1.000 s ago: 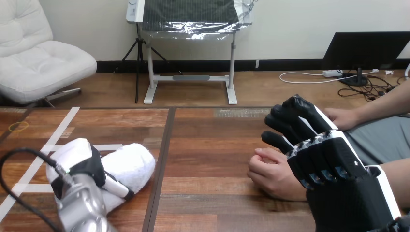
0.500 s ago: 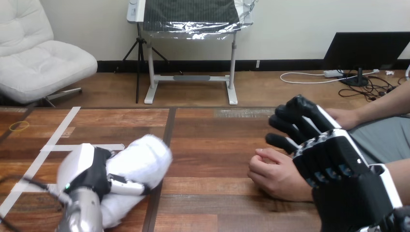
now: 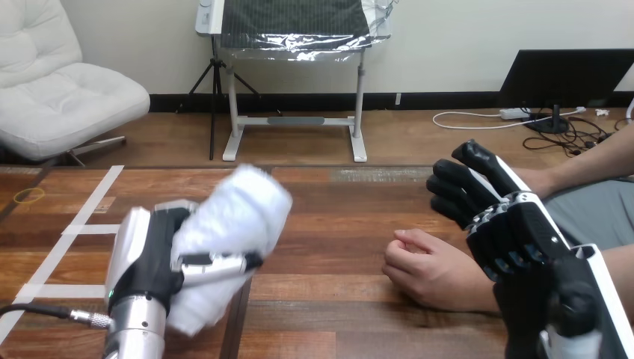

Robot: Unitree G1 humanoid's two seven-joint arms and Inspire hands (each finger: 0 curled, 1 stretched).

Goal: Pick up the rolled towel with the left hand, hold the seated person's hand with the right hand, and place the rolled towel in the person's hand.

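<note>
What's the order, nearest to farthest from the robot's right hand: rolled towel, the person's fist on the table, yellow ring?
1. Person's fist, just left of the right hand.
2. Rolled towel, centre-left, in the left hand.
3. Yellow ring, far left.

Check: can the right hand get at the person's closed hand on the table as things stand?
Probably yes. The right hand hangs open right beside the person's closed hand, nothing between them; the left hand, curled round the rolled towel, is well off to the other side.
</note>
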